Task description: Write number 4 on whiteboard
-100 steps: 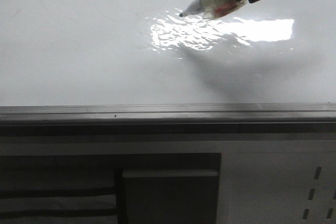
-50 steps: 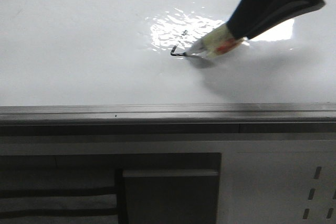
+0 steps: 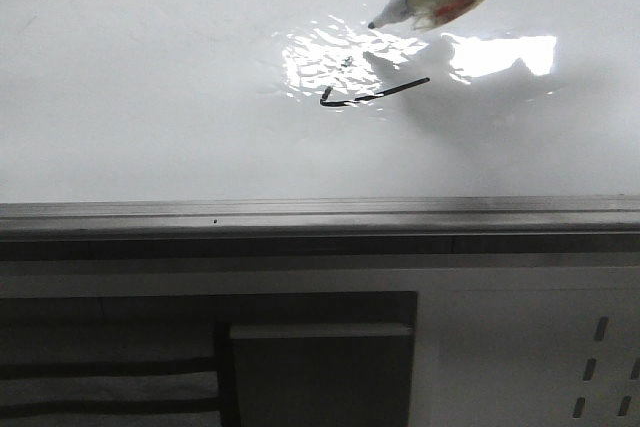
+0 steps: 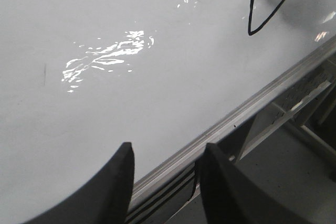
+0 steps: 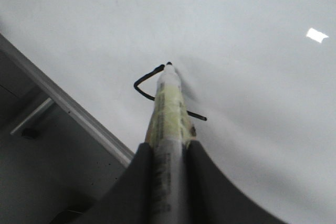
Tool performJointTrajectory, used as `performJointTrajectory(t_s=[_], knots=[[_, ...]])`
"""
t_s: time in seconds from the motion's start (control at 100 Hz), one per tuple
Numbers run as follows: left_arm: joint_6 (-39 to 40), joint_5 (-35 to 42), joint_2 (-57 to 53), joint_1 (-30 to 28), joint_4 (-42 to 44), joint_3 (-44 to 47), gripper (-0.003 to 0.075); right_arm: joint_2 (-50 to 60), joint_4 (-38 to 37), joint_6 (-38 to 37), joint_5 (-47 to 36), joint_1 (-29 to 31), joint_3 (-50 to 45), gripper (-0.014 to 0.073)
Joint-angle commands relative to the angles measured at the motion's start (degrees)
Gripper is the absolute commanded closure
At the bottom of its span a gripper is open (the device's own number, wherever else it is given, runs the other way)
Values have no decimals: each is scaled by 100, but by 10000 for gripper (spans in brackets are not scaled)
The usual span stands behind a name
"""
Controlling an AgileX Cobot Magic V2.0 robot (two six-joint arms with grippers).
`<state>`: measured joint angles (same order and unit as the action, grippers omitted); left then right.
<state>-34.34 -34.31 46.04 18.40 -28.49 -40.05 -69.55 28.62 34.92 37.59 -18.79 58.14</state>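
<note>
The whiteboard (image 3: 150,97) is a large glossy white panel with a grey edge rail (image 3: 300,212) along its near side. A thin black angular hook (image 3: 370,97) is drawn on it, a short stroke joined to a longer one. It also shows in the left wrist view (image 4: 262,19) and the right wrist view (image 5: 143,88). My right gripper (image 5: 169,148) is shut on a taped marker (image 3: 430,2). The marker's tip (image 3: 372,24) hovers just above the board, beyond the hook. My left gripper (image 4: 168,150) is open and empty over the board's near rail.
A bright glare patch (image 3: 500,55) lies on the board right of the hook. Below the rail stands a dark cabinet with a recessed panel (image 3: 320,367) and a light slotted panel (image 3: 600,367) to its right.
The board was blank earlier. The marker drew a short stroke towards me, then a long stroke to the right, and has now lifted away to the far side.
</note>
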Motion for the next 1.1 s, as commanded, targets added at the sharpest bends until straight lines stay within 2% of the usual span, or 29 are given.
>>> performJointTrajectory(t_s=[0.0, 0.15, 0.27, 0.4, 0.5, 0.62, 0.83, 1.09], knots=[[53, 362, -44, -29, -113, -156, 440, -170, -18, 69, -312, 49, 167, 648], [-51, 303, -44, -29, -113, -156, 440, -440, -45, 154, 776, -58, 152, 648], [-314, 194, -18, -29, -138, -186, 440, -18, -57, 231, 514, -247, 214, 648], [-768, -301, 223, 120, -310, -561, 440, 470, -72, 655, 485, -263, 236, 648], [-1654, -765, 609, 510, -626, -990, 440, 760, 55, 1517, 874, -263, 236, 648], [-2532, -840, 1131, 1237, -703, -1370, 440, 1029, 260, 2568, 1336, -263, 236, 648], [-2893, -502, 2164, 2261, -639, -1960, 439, 1200, 249, 2991, 1490, -263, 236, 648], [-3107, -530, 3207, 2644, -639, -2917, 430, 1200, 249, 3242, 1581, -263, 236, 648]])
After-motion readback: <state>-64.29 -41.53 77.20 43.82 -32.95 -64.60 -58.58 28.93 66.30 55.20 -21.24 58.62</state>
